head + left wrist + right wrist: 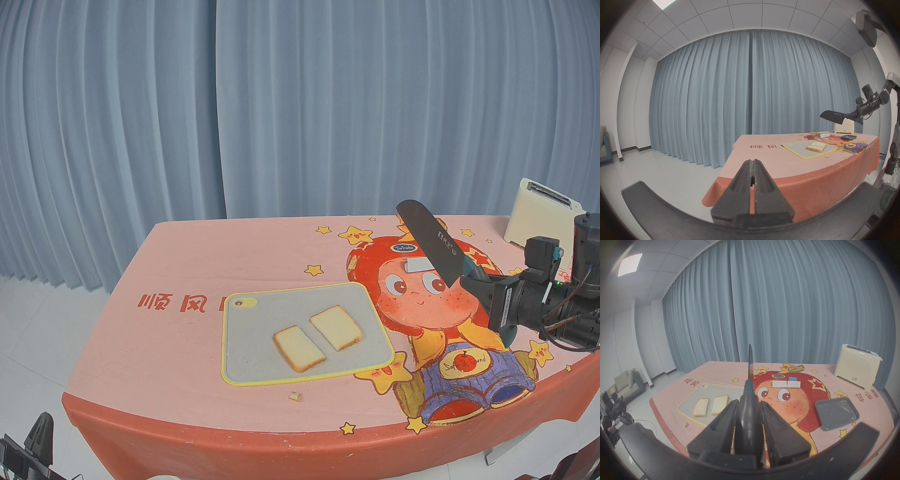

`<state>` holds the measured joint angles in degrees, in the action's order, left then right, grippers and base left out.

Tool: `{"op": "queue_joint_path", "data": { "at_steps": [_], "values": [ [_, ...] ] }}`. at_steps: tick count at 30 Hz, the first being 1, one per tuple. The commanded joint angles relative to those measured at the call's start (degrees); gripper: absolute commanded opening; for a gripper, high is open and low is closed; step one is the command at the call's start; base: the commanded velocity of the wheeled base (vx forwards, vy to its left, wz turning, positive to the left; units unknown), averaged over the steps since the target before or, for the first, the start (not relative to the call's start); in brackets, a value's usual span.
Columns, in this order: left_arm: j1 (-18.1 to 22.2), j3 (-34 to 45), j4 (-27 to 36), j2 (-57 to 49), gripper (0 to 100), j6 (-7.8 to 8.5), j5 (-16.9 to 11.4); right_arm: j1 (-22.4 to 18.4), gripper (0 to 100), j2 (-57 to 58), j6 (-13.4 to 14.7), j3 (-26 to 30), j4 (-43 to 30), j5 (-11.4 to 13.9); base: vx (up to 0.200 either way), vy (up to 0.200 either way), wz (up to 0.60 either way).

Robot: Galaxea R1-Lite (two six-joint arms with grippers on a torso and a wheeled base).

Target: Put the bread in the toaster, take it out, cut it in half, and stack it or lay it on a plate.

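My right claw (pixel 481 281) is clamped tight on the handle of the knife (pixel 431 240). The arm comes in from the right edge, held up above the worktop (pixel 187 262), with the dark blade angled up and away over the cartoon face. To its left, the left bread half (pixel 299 348) and right bread half (pixel 336 327) lie side by side, just apart, on the grey cutting board (pixel 250 337). There's a crumb (pixel 295 395) just off the board's near edge. The toaster (pixel 540 215) stands at the far right corner, with a dark tray (pixel 836 412) nearer me. My left claw (pixel 752 184) has its fingers pressed together, empty, low off the near left corner.
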<state>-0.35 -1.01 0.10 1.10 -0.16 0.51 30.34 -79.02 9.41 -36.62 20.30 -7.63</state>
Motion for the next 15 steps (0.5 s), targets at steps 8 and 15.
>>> {"op": "queue_joint_path", "data": {
  "at_steps": [8,15],
  "values": [
    [0.0,1.01,-0.01,0.13,0,-0.02,0.02,-1.78,0,-0.7,0.08,-0.03,0.01,-0.02,0.0,0.0,0.0],
    [0.0,1.01,-0.01,0.13,0,-0.02,0.02,-2.57,0,-0.87,0.17,-0.03,0.01,-0.02,0.0,0.0,0.0]
  ]
}}
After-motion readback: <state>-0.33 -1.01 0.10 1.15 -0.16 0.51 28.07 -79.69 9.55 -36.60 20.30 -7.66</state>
